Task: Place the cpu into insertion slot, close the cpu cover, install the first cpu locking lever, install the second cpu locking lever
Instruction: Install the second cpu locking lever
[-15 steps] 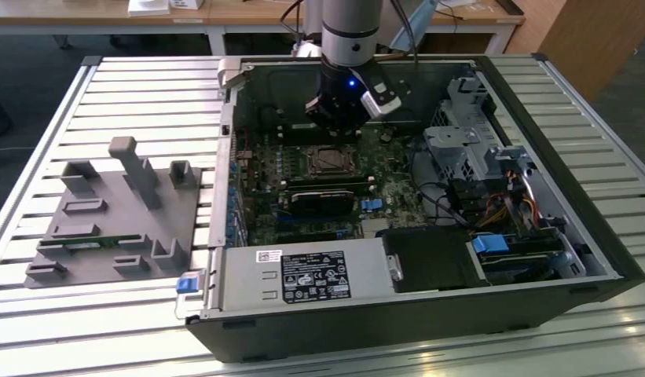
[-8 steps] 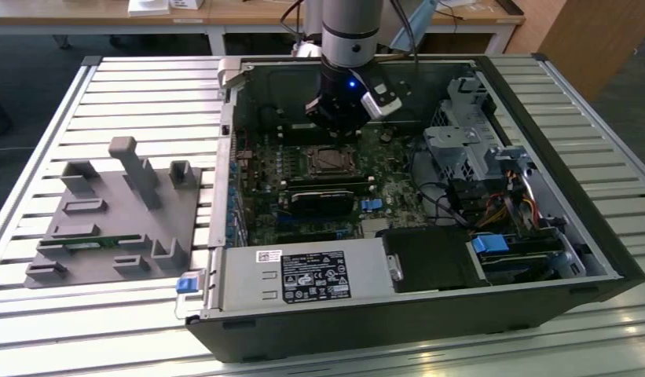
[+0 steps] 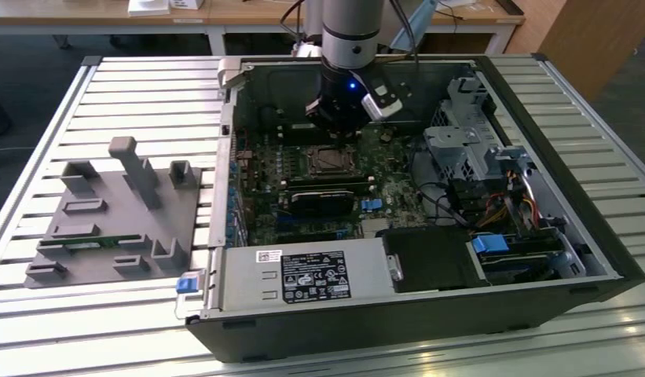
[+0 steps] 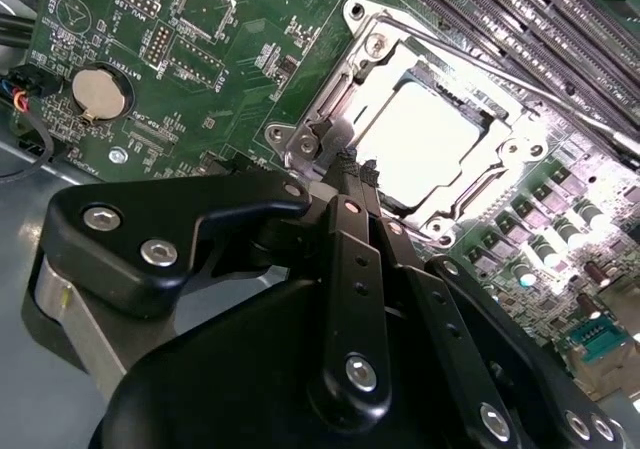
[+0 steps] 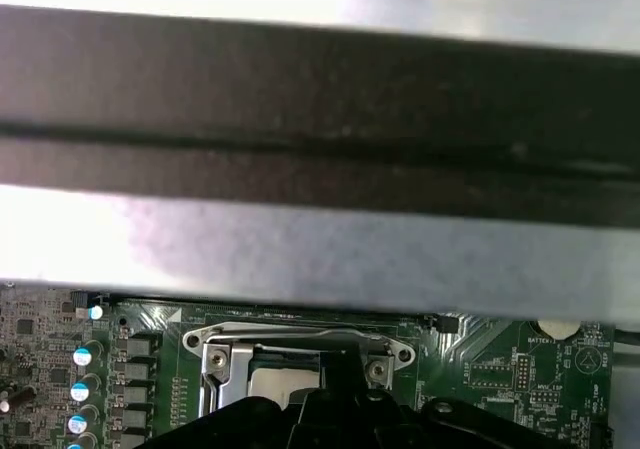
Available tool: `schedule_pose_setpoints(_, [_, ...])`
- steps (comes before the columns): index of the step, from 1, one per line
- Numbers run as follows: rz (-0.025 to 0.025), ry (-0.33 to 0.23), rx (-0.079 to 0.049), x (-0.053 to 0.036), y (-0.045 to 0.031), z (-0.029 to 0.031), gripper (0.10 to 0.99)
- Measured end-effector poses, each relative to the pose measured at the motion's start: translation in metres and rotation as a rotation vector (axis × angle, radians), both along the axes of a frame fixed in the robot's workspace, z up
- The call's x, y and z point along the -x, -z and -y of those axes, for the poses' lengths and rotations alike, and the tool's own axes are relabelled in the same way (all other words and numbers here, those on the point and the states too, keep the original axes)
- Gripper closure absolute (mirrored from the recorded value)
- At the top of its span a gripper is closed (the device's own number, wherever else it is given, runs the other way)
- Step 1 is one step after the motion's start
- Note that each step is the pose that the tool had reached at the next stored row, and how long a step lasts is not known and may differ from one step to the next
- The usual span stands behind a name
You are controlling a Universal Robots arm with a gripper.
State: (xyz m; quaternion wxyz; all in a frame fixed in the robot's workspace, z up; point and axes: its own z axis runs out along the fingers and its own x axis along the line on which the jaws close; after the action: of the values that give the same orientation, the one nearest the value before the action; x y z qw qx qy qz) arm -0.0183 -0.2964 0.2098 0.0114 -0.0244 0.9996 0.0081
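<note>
Slatted table point(image 3: 112, 86) | gripper point(image 4: 352, 165) pinched together, above cpu point(image 4: 425, 139) under cpu cover point(image 4: 375, 44)

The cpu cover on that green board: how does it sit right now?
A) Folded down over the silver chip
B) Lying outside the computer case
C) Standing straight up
A. In the second wrist view the cpu cover lies flat, framing the cpu in its window, with the gripper at its edge.
</note>
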Motion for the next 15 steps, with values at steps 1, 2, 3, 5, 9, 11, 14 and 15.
schedule_pose_setpoints(1, [0.0, 0.0, 0.0, 0.0, 0.0, 0.0005, 0.98])
schedule_pose_setpoints(2, [0.0, 0.0, 0.0, 0.0, 0.0, 0.001, 0.98])
schedule_pose_setpoints(3, [-0.0001, 0.0, 0.0, 0.0, 0.0, 0.0015, 0.98])
schedule_pose_setpoints(5, [0.0, 0.0, 0.0, 0.0, 0.0, 0.0029, 0.98])
schedule_pose_setpoints(9, [0.0001, 0.0, 0.0, 0.0, -0.0001, 0.0047, 0.98])
schedule_pose_setpoints(11, [-0.0001, 0.0, 0.0, 0.0, -0.0011, 0.005, 0.98])
schedule_pose_setpoints(14, [0.0, 0.0, 0.0, 0.0, -0.0058, 0.0052, 0.98])
schedule_pose_setpoints(15, [-0.0001, 0.0, 0.0, 0.0, -0.0081, 0.0052, 0.98])
